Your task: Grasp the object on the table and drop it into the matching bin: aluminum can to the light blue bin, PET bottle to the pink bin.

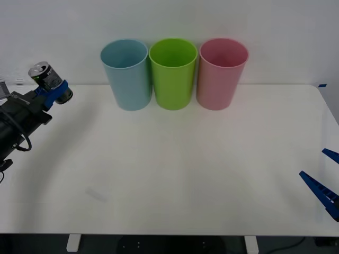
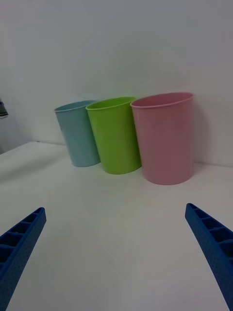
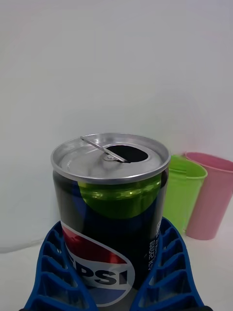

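My left gripper [image 1: 54, 90] is raised over the table's far left edge, shut on the aluminum can [image 1: 46, 75]. Up close, the can [image 3: 110, 214] is dark with a Pepsi logo, a shiny round top and an open mouth, and the blue ribbed fingers [image 3: 58, 272] clasp both its sides. The light blue bin [image 1: 126, 74] stands at the back of the white table [image 1: 175, 174], to the right of the held can. The pink bin [image 1: 222, 72] is the rightmost of the row. My right gripper [image 1: 324, 177] hovers open above the table's right edge.
A lime green bin [image 1: 172, 73] stands between the light blue and pink bins, all touching in a row before the white wall. From the right wrist view the same row shows: light blue bin [image 2: 77, 133], green bin [image 2: 114, 134], pink bin [image 2: 165, 137].
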{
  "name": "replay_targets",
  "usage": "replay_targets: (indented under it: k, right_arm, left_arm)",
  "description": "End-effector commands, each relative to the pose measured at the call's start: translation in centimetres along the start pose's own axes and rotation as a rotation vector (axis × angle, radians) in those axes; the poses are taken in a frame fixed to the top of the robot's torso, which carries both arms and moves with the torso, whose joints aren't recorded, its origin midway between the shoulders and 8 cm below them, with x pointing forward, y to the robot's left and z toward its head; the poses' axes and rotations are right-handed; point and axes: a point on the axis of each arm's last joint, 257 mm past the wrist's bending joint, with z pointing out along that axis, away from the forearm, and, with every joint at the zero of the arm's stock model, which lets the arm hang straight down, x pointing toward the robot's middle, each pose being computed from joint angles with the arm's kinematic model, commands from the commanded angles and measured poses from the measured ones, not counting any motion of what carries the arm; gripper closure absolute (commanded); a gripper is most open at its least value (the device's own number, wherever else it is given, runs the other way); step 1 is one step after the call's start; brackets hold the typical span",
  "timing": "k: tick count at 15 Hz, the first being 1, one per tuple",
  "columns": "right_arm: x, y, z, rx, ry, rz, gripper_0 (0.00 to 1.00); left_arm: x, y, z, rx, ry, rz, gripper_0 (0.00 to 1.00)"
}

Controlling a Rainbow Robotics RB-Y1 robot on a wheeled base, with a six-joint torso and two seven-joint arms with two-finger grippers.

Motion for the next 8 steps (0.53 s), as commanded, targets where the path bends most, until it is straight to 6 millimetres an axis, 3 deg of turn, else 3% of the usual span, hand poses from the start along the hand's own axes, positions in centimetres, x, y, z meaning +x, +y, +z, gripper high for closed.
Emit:
replay_targets:
  k: [1,8]
  right_arm:
    - [0.0,0.0,0.0,0.0,0.0,0.0,0.0]
    - [0.0,0.0,0.0,0.0,0.0,0.0,0.0]
  left_arm:
    - [-1.8,0.3,2.2,-0.002,-0.005,-0.013,1.0]
    - [-5.3,0.0,8.3,-0.06,-0.064,-0.01,1.0]
